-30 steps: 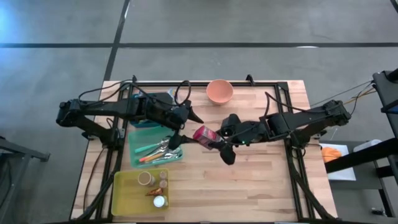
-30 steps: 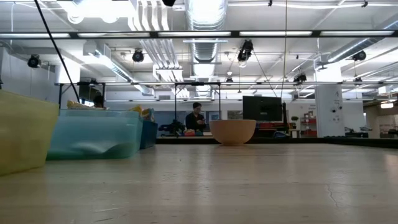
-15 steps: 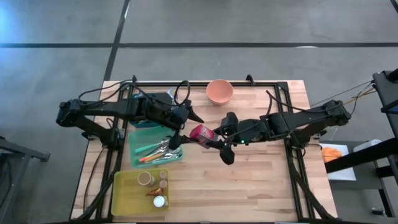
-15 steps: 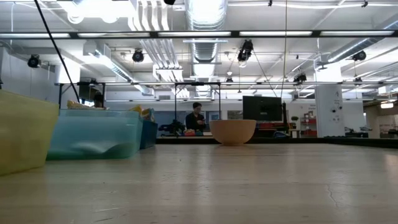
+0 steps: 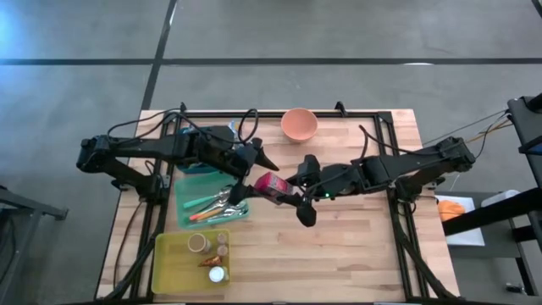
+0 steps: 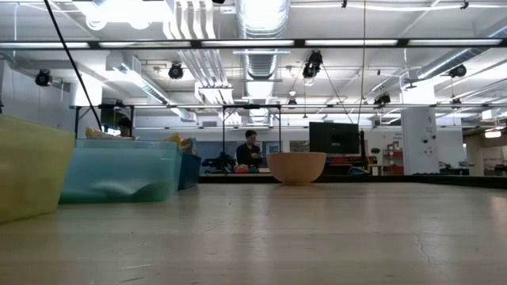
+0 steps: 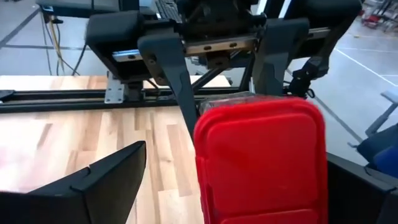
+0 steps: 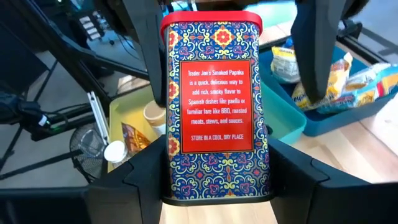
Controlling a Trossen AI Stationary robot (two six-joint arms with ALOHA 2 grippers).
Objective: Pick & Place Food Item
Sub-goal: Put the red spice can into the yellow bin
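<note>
Your right gripper point(image 5: 284, 187) is closed on the red spice tin point(image 5: 273, 185) and holds it in the air above the wooden table point(image 5: 356, 254), just beside the teal bin point(image 5: 196, 188). In the right wrist view the tin point(image 8: 214, 106) sits between the two dark fingers point(image 8: 149, 174), with its label toward the camera. Your left gripper point(image 5: 250, 178) stands wide open at the same place, over the teal bin's edge nearest the tin; its fingers point(image 7: 99, 180) are on both sides of the tin's red lid point(image 7: 261, 162), apart from it.

On the side of the tin away from the teal bin you have bare table. The pink bowl point(image 5: 299, 124) stands well apart from the bin, near the table's far edge. The yellow bin point(image 5: 174, 263) lies just beside the teal bin, toward the table's near edge.
</note>
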